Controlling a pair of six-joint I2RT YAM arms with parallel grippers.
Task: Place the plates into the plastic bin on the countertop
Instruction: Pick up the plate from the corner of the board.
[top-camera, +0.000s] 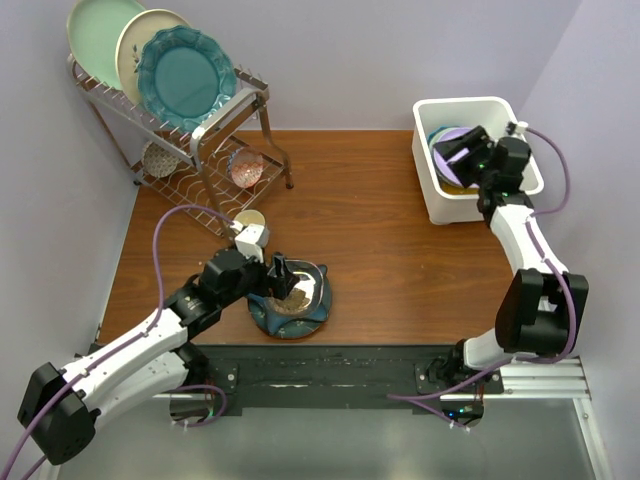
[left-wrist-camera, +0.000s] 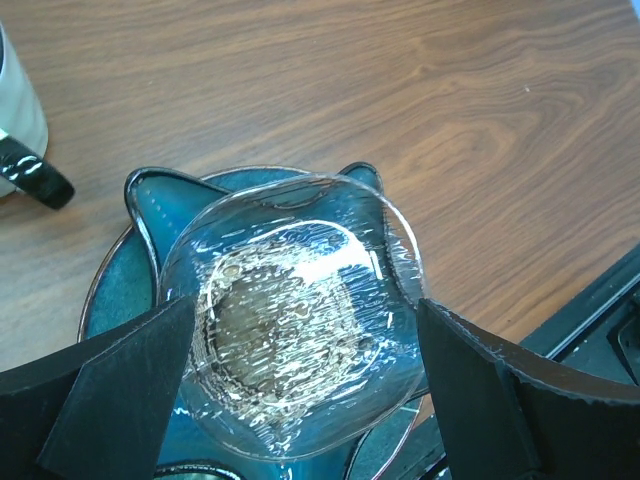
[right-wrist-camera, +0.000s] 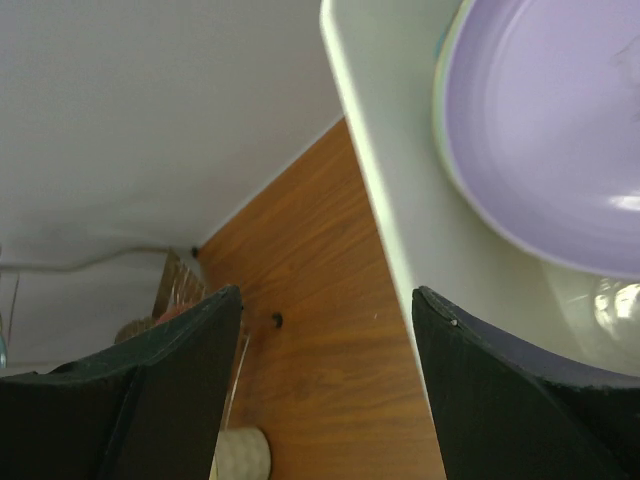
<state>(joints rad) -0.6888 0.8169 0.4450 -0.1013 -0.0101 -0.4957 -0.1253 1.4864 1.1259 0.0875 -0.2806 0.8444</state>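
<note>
A clear glassy plate (left-wrist-camera: 300, 330) with a speckled grey-brown middle lies on a dark teal plate (left-wrist-camera: 120, 290) near the front of the countertop (top-camera: 380, 250). My left gripper (top-camera: 281, 277) hangs just above this stack (top-camera: 312, 298), open, with its fingers (left-wrist-camera: 110, 400) standing to either side of the clear plate. The white plastic bin (top-camera: 465, 103) stands at the back right with a lavender plate (right-wrist-camera: 540, 130) lying in it. My right gripper (top-camera: 457, 156) is above the bin's left side, open and holding nothing, and its fingers are over the lavender plate.
At the back left, a wire rack (top-camera: 215, 125) holds upright mint, cream and teal plates (top-camera: 185, 75), with small bowls (top-camera: 247, 167) on its lower shelf. A small cream cup (top-camera: 249, 219) sits just behind my left wrist. Walls close in at the back and sides.
</note>
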